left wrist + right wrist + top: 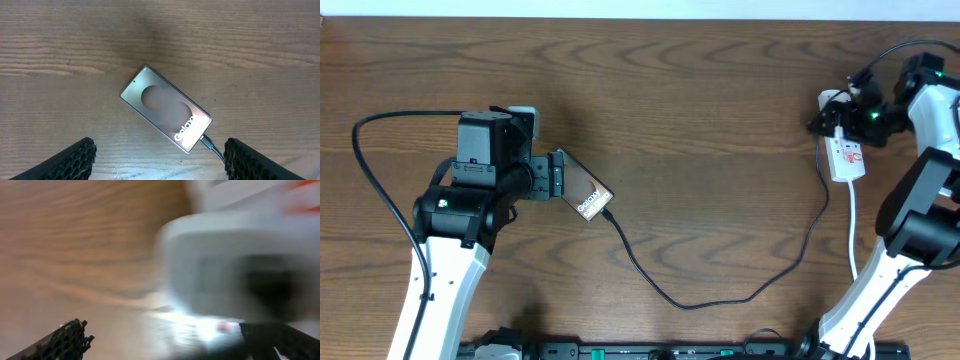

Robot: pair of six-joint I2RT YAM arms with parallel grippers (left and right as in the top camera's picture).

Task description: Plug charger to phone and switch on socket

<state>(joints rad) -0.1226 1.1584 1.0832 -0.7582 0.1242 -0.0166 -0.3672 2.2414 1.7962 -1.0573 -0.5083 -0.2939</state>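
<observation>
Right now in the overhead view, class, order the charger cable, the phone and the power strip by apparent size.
Largest: charger cable, longest by far, though thin.
Then: phone and power strip. They look alike in size and both are partly covered, so they stay unranked.

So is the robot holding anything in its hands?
No. The left hand hangs open above the phone, fingers clear of it. The right hand is open by the socket; touch is too blurry to tell.
</observation>
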